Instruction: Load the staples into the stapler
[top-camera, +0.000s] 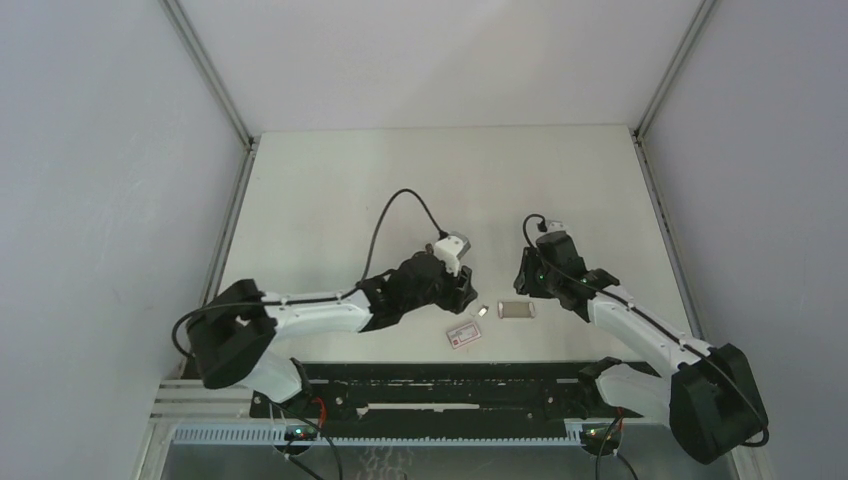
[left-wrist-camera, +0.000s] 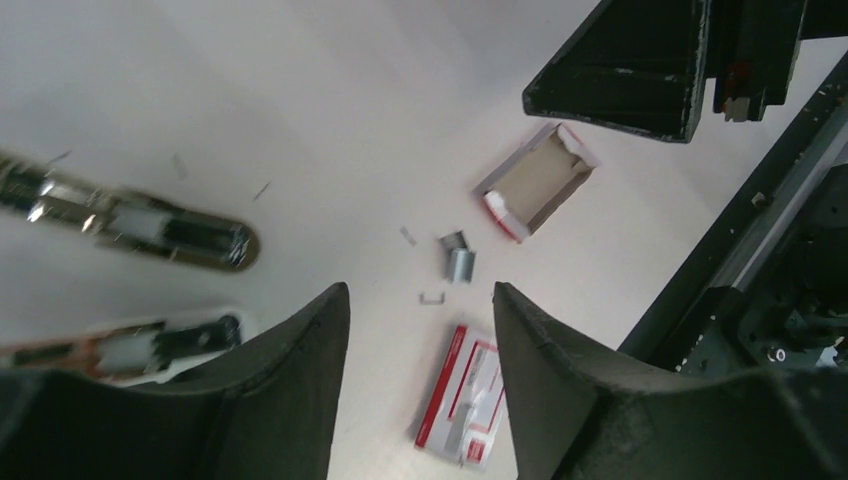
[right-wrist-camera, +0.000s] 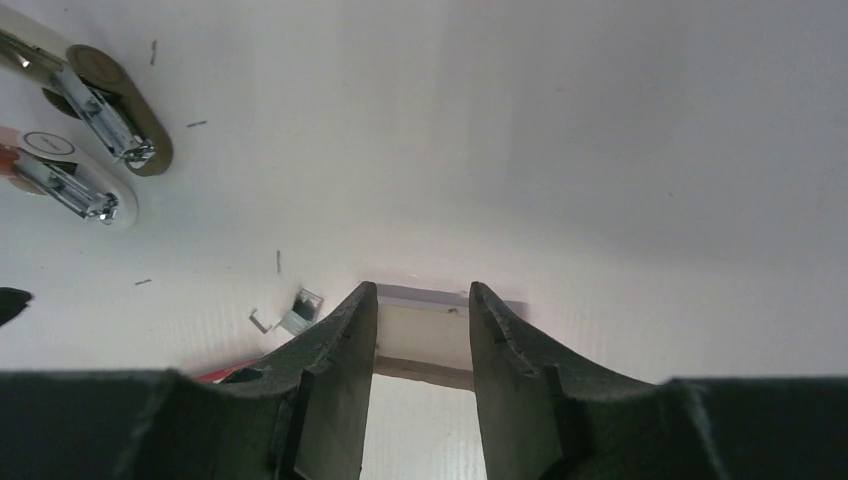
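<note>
Left gripper (left-wrist-camera: 420, 292): released. The fingers stand apart with nothing between them, hanging above the table (top-camera: 330, 180). Seen through the gap from its wrist view is the staples (left-wrist-camera: 460, 263), a small silvery block lying flat on the table with a few loose bits beside it.

From above, the staples (top-camera: 482, 311) sit between the left gripper (top-camera: 462, 285) and the tray (top-camera: 516, 309), just beside the tray. The labelled box (top-camera: 462, 334) lies near them, toward the arm bases.

Staplers (left-wrist-camera: 170, 232): two lying side by side on the table. They are to the left in the left wrist view and blurred there. The right wrist view shows them more sharply at the upper left (right-wrist-camera: 75, 185), well apart from the staples (right-wrist-camera: 300, 312).

Right gripper (right-wrist-camera: 420, 290): fingers parted, nothing clamped that I can see. It is poised at the tray (right-wrist-camera: 420, 335), whose pale inside shows through the gap. I cannot tell whether a finger touches the tray.
</note>
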